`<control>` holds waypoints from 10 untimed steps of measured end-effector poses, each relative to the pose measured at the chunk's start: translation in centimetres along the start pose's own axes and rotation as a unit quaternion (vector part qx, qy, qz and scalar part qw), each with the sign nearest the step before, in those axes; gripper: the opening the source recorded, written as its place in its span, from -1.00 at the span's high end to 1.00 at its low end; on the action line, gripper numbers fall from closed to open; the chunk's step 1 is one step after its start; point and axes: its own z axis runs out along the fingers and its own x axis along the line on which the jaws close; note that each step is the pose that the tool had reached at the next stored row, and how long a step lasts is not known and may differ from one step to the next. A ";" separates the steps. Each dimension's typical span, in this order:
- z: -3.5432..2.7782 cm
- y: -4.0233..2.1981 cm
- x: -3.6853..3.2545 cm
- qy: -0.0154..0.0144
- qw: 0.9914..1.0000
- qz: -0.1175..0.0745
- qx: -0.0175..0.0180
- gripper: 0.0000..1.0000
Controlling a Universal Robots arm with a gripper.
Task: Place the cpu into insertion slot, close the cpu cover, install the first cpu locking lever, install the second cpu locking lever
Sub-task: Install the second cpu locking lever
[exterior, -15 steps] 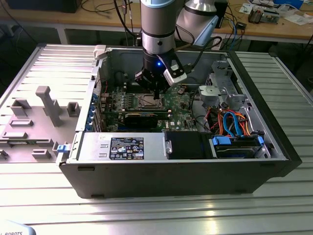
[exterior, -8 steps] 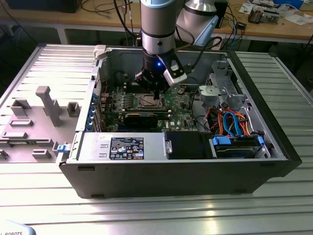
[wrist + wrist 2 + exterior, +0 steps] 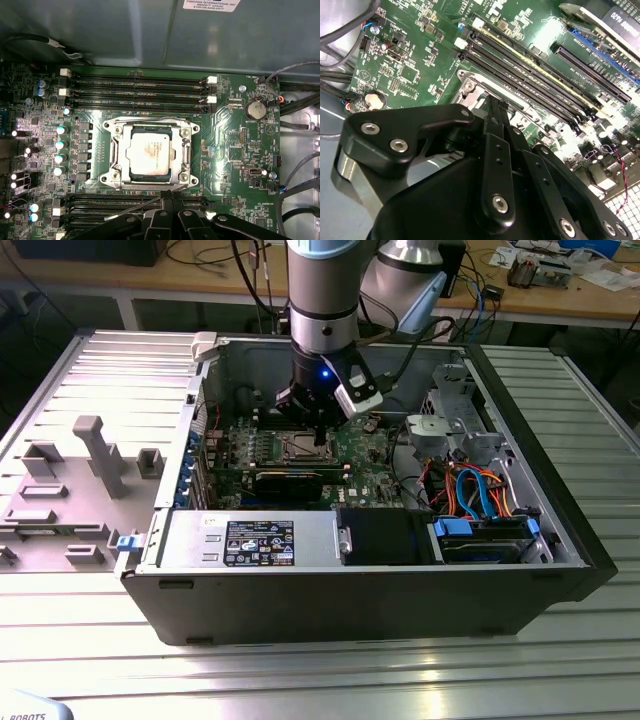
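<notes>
In the first wrist view the cpu (image 3: 154, 154) lies flat in the insertion slot (image 3: 111, 176), pale metal top up. The silvery cpu cover (image 3: 117, 150) lies down around it as a frame. A thin locking lever rod (image 3: 135, 208) slants from the memory slots up to my fingertips. My gripper (image 3: 172, 196) is at the socket's edge, fingers together; they do not pinch the rod. In the exterior view the gripper (image 3: 320, 440) hangs just over the socket (image 3: 298, 447) on the green board. The second wrist view shows my gripper (image 3: 496, 107) beside a corner of the socket frame (image 3: 470, 87).
Long black memory slots (image 3: 137, 87) flank the socket on two sides. In the open computer case (image 3: 200, 390), a black card (image 3: 290, 482) lies in front of the socket. A power supply (image 3: 250, 540) and a drive bay with blue and orange cables (image 3: 480, 495) are nearby.
</notes>
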 end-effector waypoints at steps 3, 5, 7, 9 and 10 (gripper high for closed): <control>0.00 -0.01 0.00 0.000 1.000 0.000 0.000 0.79; 0.00 -0.02 0.00 0.000 1.000 0.000 0.000 0.79; 0.00 -0.02 0.00 0.000 1.000 0.000 0.000 0.79; 0.00 -0.03 0.00 0.000 1.000 0.000 0.000 0.79; -0.01 -0.04 0.00 0.001 1.000 0.000 0.000 0.79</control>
